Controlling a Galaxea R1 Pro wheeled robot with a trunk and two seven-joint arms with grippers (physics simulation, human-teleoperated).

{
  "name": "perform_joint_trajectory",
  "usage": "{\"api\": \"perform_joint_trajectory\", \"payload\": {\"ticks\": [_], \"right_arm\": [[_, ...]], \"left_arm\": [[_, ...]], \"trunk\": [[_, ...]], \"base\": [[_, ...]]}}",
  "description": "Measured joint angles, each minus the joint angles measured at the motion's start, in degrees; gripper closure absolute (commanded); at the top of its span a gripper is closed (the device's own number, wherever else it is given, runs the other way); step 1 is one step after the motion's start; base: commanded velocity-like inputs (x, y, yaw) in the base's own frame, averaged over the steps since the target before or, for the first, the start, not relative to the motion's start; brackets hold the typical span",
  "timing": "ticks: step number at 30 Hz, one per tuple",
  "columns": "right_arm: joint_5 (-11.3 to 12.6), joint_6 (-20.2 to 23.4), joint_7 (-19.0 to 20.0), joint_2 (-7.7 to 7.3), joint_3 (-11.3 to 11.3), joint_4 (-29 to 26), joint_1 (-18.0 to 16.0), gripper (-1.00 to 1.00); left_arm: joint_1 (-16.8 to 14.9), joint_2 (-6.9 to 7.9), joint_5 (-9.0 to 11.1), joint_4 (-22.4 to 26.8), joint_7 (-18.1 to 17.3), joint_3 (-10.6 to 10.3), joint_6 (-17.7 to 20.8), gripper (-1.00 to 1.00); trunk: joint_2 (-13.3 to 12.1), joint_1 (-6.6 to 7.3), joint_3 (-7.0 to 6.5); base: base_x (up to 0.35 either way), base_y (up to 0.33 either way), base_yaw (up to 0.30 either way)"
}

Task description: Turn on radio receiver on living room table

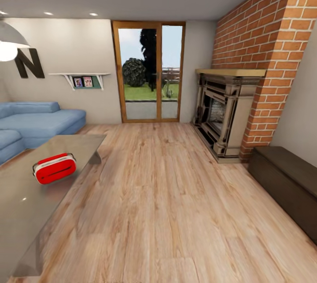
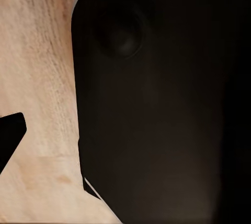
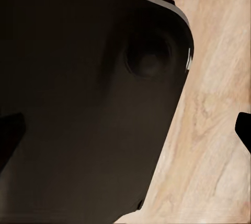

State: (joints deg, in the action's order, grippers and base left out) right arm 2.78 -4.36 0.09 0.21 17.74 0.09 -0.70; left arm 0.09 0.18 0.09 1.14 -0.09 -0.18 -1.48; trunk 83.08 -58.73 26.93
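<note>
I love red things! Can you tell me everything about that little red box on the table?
The radio receiver is a small, flat box with rounded corners. Its big faces are bright red, with a white band running around the rim and a thin wire handle along one edge. It looks like shiny plastic. It stands upright on the glossy grey table, on the part nearer the blue sofa, and nothing else touches it. Whether it is switched on cannot be told.

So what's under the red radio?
The radio receiver stands on the table, whose glossy grey top shows a faint reddish reflection beside it. The patch of tabletop right under the radio is covered, so I can't see it.
</note>
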Motion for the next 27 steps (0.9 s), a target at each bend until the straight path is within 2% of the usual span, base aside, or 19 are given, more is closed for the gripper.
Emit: {"api": "perform_joint_trajectory", "payload": {"ticks": [10, 13, 16, 21, 24, 27], "right_arm": [[-0.04, 0.13, -0.1, 0.05, 0.03, 0.0, 0.0, -1.0], [0.0, 0.44, 0.05, 0.07, 0.02, 0.0, 0.0, -1.0], [0.45, 0.51, 0.16, 0.81, -0.05, 0.0, 0.0, -1.0], [3.59, 0.14, 0.06, 1.05, -0.07, 0.22, 0.0, -1.0], [4.25, 0.14, 0.01, 1.04, -0.04, 0.33, 0.0, -1.0], [4.5, 0.55, 0.13, 0.99, -0.06, 0.35, 0.0, -1.0]], "left_arm": [[0.0, -0.05, 0.28, 0.0, 0.48, 0.09, -0.02, -1.0], [0.0, -0.37, 2.44, 0.46, 0.49, 0.0, 0.48, -1.0], [0.0, -0.51, 6.27, 0.82, 0.18, -0.01, 0.2, -1.0], [0.0, -0.57, 7.13, 0.88, 0.05, 0.0, -1.26, -1.0], [0.0, -0.71, 7.41, 0.82, 0.2, -0.01, -3.36, -1.0], [0.0, -0.77, 7.47, 0.8, 0.25, 0.0, -3.78, -1.0]], "trunk": [[0.0, 0.0, 0.04], [0.0, 0.0, 0.12], [0.0, 0.0, 0.19], [0.0, 0.0, 0.25], [0.0, 0.0, 0.25], [0.0, 0.0, 0.25]], "base": [[0.0, 0.0, 0.235], [0.0, 0.0, 0.103], [0.0, 0.0, 0.093], [0.0, 0.0, 0.029], [0.0, 0.0, 0.003], [0.0, 0.0, 0.0]]}}
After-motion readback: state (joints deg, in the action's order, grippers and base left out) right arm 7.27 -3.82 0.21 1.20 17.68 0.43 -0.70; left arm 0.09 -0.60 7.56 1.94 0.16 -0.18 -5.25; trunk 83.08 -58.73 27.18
